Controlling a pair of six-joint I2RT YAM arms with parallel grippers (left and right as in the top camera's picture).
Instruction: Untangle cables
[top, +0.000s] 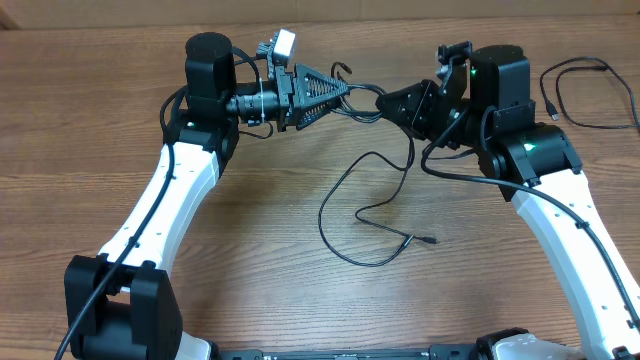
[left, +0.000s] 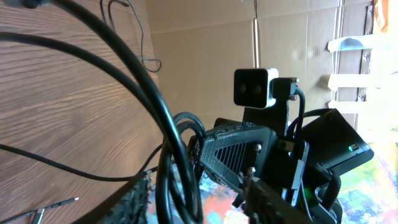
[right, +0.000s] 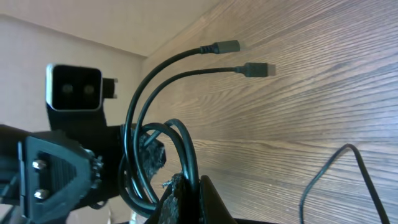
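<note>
- Two grippers face each other near the back of the table (top: 300, 290) in the overhead view. The left gripper (top: 338, 92) points right. The right gripper (top: 398, 104) points left. They are close but not touching.
- The cables (top: 364, 98) are bunched in the gap between the two tips.
- One strand drops from the bunch to the table in a big loop, just in front of the grippers. Its plug (top: 429, 241) lies flat on the wood.
- A far cable (top: 553, 105) lies by itself on the table beside the right arm, well apart from both grippers.
- From above I cannot tell if the left gripper is open or closed.
- In the left wrist view, the cables sweep right past the lens in dark curves, from the top left down to the bottom middle. The right gripper sits just behind them. Only a bit of the left gripper shows at the bottom edge, so here too I cannot tell how its jaws stand.
- In the right wrist view, the right gripper is closed tight on the cables. They come up out of its pinched tips at the bottom and curl into a ring. The ring sits right at the left gripper's tip, and I cannot tell if that tip holds it.
- Two ends curve away from the ring, each with one of the small grey end plugs (right: 255, 68).
</note>
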